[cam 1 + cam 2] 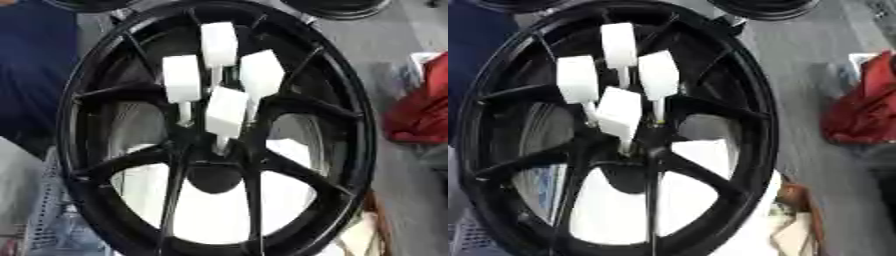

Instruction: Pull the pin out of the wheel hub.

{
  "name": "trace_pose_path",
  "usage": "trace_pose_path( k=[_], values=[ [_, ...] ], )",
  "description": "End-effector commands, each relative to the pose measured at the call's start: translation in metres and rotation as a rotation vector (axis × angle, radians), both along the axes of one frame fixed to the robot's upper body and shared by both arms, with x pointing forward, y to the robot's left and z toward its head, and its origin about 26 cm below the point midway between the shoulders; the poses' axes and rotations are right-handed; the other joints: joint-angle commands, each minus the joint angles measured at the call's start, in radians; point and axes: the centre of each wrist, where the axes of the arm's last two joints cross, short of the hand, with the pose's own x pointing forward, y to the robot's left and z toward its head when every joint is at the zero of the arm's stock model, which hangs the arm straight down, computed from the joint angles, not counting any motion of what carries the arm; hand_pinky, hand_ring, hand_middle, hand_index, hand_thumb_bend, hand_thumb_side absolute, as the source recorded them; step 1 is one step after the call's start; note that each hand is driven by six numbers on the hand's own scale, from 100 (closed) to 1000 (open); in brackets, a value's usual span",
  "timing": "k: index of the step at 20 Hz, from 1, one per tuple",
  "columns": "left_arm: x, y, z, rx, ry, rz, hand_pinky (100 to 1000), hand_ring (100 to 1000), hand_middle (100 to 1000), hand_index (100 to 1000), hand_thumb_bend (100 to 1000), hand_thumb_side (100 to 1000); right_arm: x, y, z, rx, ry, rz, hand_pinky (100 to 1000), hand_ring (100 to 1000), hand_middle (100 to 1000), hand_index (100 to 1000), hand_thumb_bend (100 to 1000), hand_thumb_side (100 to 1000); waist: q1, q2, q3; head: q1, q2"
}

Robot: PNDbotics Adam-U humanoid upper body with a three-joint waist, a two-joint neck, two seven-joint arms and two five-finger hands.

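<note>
Clearly no robot hand shows in either view, so the state of the fingers cannot be told. Filling most of the frame, the black wheel hub (96,75) has four pins standing in its centre, just above mid-frame, each a thin pale stem topped with a white block head. The nearest pin (227,112) looks light and rigid; its blocky head seems the natural place to grasp, pulling straight along the stem. A plastic basket at the lower left acts as a container.
</note>
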Motion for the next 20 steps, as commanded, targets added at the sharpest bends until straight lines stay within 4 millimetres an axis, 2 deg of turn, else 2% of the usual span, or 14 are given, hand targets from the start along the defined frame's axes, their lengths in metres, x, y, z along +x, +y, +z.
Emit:
trace_pose_path(
  k=[1, 6, 13, 16, 20],
  values=[
    [-0.007, 0.003, 0.012, 0.012, -0.038, 0.007, 748, 788, 831, 847, 748, 798, -0.006, 0.001, 0.011, -0.03, -0.028, -0.004, 881, 831, 768, 860, 100, 593, 0.006, -0.035, 0.0, 0.003, 0.002],
    [-0.007, 0.004, 0.011, 0.013, -0.036, 0.004, 750, 790, 830, 848, 737, 799, -0.006, 0.002, 0.011, -0.044, -0.019, -0.002, 881, 830, 767, 860, 100, 592, 0.009, -0.042, -0.01, 0.0, -0.008],
    [-0.008, 0.004, 0.011, 0.023, -0.034, 0.01, 738, 789, 829, 847, 733, 799, -0.009, 0.004, 0.017, -0.095, -0.009, -0.012, 879, 829, 766, 860, 100, 579, 0.002, -0.041, -0.01, 0.001, -0.017],
    [-0.01, 0.005, 0.012, 0.034, -0.035, 0.015, 737, 791, 829, 847, 731, 799, -0.014, 0.009, 0.027, -0.21, 0.013, -0.017, 875, 835, 774, 859, 100, 591, -0.003, -0.04, -0.009, 0.009, -0.017],
    [-0.011, 0.005, 0.012, 0.051, -0.03, 0.022, 735, 783, 821, 841, 727, 796, -0.022, 0.02, 0.045, -0.486, 0.087, -0.01, 870, 844, 785, 854, 100, 580, -0.016, -0.039, -0.012, 0.018, -0.015]
  ],
)
